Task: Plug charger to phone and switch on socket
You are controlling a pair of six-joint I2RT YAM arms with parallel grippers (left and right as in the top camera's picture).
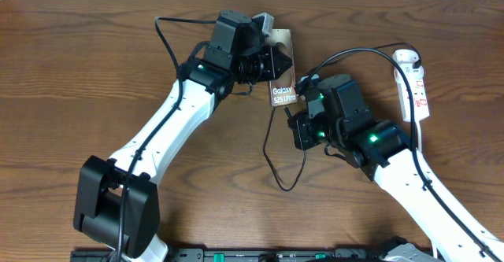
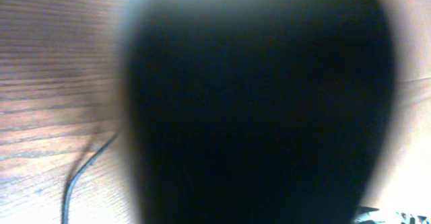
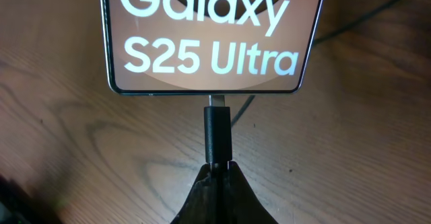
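Against the phone (image 3: 209, 35), charger (image 3: 217, 133) tip in pinch of right tool (image 3: 217, 165).

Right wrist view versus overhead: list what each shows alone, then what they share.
Only the right wrist view shows the charger connector's metal tip reaching the bottom edge of the phone, pinched in the shut right claw. Only the overhead shows the socket, the left claw at the phone's far end, and the slack cable loop. Both show phone, charger and wooden table.
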